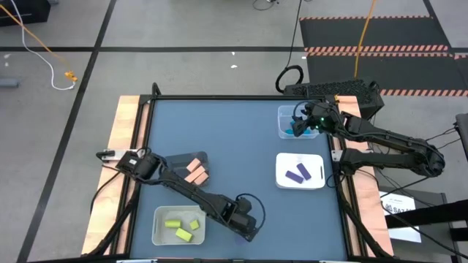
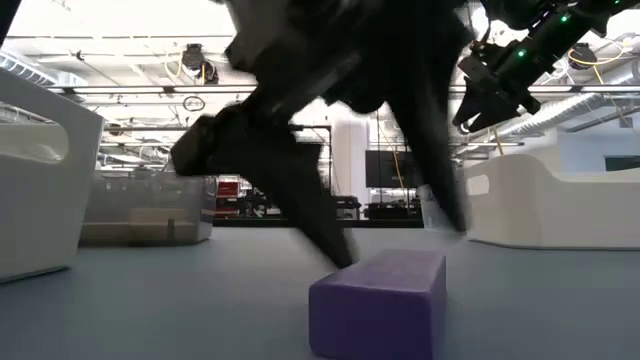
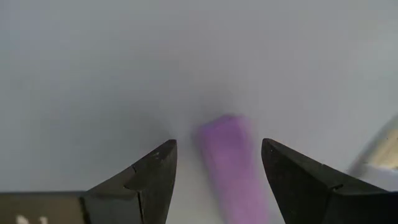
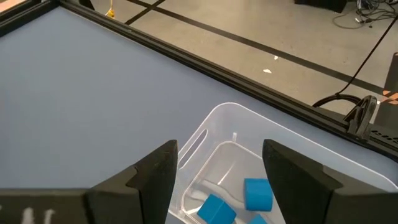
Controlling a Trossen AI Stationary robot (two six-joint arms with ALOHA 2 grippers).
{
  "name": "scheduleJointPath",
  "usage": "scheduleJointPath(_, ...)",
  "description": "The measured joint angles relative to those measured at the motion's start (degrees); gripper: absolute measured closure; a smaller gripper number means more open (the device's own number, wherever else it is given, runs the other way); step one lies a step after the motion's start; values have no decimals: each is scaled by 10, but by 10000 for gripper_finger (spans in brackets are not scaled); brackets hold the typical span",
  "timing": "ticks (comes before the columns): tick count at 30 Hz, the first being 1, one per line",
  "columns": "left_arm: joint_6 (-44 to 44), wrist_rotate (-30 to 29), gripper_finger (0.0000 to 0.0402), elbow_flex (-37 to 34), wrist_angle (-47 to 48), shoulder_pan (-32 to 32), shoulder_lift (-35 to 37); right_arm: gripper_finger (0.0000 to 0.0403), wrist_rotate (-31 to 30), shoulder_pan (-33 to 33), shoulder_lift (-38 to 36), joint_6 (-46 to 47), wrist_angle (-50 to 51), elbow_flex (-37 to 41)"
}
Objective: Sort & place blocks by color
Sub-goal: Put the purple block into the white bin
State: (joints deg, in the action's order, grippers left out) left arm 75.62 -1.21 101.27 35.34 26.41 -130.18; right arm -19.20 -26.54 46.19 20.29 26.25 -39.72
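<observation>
Here my left gripper hangs low at the bottom centre of the high view, fingers spread wide around a purple block lying on the blue tabletop, nothing between them. Just left of it stands the light-grey bin of yellow-green blocks, with the dark tray of salmon blocks above. My right gripper, open and empty, hovers over the upper-right clear bin of blue blocks; a white tray holding two purple blocks sits below.

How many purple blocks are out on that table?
3: two purple blocks lie side by side in the white tray; one purple block sits on the table between the left claw's open fingers.
</observation>
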Motion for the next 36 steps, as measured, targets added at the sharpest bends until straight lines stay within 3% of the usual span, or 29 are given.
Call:
scheduleJointPath(5, -73, -14, 167, 2, 31, 8, -7, 175, 0, 0, 0, 0, -7, 0)
scheduleJointPath(11, -282, -59, 167, 0, 2, 22, -9, 175, 0, 0, 0, 0, -18, 0)
scheduleJointPath(14, -343, -59, 167, 0, -5, 25, -9, 175, 0, 0, 0, 0, -18, 0)
scheduleJointPath(26, -381, -73, 167, -1, -112, 49, 27, 175, 0, 0, 0, 0, -21, 0)
scheduleJointPath(36, -354, -117, 167, -2, -39, 76, 25, 175, 0, 0, 0, 0, -25, 0)
